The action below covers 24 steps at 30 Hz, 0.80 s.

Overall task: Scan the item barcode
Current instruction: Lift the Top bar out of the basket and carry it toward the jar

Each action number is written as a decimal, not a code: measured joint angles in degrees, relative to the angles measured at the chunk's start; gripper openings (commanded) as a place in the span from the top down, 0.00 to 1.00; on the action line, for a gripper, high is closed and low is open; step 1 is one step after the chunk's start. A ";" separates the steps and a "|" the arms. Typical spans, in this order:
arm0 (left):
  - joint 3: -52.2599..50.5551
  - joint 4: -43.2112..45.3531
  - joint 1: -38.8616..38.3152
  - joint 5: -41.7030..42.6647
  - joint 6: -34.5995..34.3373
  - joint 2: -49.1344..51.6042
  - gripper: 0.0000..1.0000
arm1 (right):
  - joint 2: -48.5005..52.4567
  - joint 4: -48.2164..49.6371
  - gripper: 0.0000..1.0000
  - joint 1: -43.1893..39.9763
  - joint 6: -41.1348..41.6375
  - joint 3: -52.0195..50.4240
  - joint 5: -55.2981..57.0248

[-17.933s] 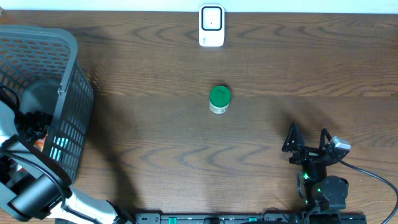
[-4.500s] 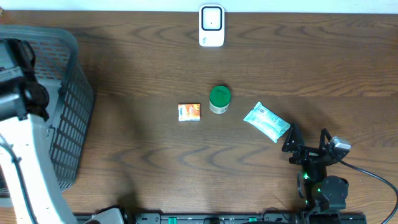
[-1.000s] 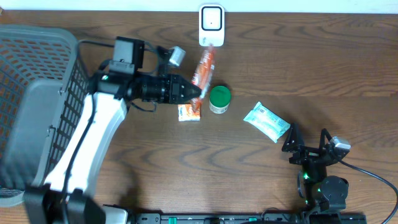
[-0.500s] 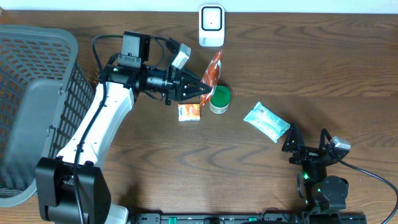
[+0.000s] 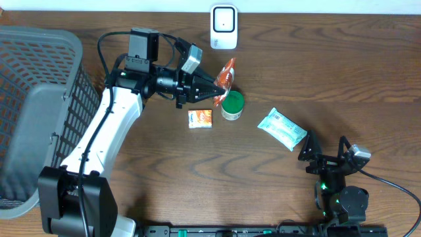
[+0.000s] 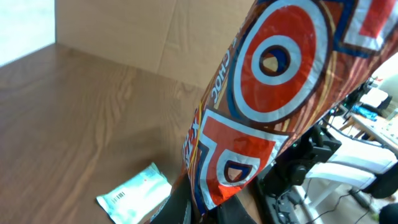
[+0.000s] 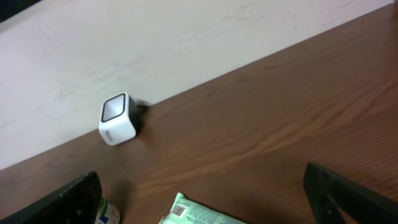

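- The left hand (image 5: 213, 87) was clenched on the lower end of an orange-and-red snack packet (image 5: 226, 73), holding it tilted above the surface (image 5: 164, 178).
- The snack packet hung between the white scanner (image 5: 223, 27), which stood at the middle of the far edge, and the green-lidded jar (image 5: 232, 103) near the centre. Whether a barcode faced the white scanner could not be told.
- From the left wrist, the packet's printed face filled much of the view.
- A small orange box (image 5: 200, 118) lay just beside the green-lidded jar, on its left-edge side.
- A pale blue pouch (image 5: 281, 128) lay apart from them, toward the right edge.
- The right hand (image 5: 325, 149) sat near the near right corner, fingers spread wide, grasping nothing.
- A grey mesh basket (image 5: 79, 118) stood at the left edge.
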 measured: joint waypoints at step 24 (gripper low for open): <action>-0.04 -3.48 -1.57 0.37 -14.99 -5.01 0.93 | 0.00 0.02 0.01 0.00 0.00 0.00 0.00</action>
